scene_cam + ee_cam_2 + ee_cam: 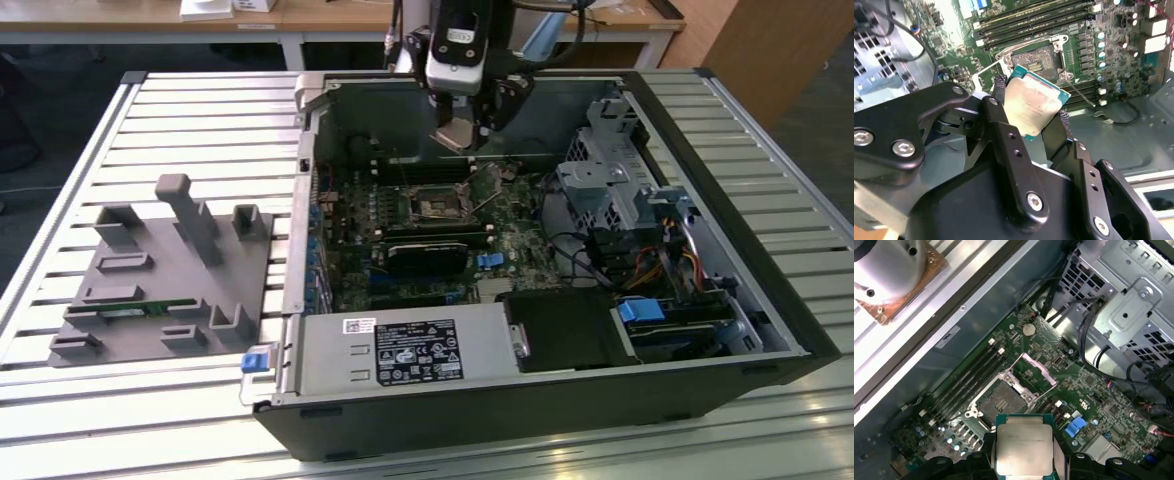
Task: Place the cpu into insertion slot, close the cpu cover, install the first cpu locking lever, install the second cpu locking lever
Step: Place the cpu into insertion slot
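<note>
The small flat silver-grey square cpu (1024, 450) is clamped by its edges in the black pincer (1032, 102) and is held above, clear of, the dark square insertion slot (998, 401); the thin silver cpu cover (1038, 372) is seen raised.

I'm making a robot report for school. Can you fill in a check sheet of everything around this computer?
Surface: slatted metal table, holding an open computer case.
Job's things: cpu held above the board, not yet in; insertion slot bare; cpu cover flipped open.
Clutter: grey holder block on the exterior view's left, with a small green strip.
Grippers: tool shut on the cpu's edges.
Cables: coloured wires beside the drive cage.
Surroundings: wooden desk behind the table.
</note>
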`<state>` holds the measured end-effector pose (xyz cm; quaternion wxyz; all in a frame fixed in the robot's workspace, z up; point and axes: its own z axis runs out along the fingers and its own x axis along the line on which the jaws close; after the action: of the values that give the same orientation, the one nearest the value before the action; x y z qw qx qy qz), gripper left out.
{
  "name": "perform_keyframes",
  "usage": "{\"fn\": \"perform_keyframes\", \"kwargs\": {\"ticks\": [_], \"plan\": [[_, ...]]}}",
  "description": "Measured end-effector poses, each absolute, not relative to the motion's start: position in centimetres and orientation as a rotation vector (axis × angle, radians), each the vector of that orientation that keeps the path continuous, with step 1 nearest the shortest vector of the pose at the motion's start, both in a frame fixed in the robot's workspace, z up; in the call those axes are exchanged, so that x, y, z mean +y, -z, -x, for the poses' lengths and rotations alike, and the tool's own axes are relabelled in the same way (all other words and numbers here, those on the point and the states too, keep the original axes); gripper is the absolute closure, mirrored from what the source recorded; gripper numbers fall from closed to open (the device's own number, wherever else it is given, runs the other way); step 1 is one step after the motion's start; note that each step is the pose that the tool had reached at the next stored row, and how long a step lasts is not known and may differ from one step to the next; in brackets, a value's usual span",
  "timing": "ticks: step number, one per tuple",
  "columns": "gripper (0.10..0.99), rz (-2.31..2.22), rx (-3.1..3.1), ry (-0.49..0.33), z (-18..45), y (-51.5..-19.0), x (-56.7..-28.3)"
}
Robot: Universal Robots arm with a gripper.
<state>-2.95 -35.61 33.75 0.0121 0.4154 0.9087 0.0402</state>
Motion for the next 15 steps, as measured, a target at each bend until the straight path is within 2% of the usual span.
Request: {"fn": "perform_keyframes", "kwargs": {"ticks": [15], "plan": [[0.545,-1.555,2.69,-0.12,2.95,-33.05,-35.61]]}}
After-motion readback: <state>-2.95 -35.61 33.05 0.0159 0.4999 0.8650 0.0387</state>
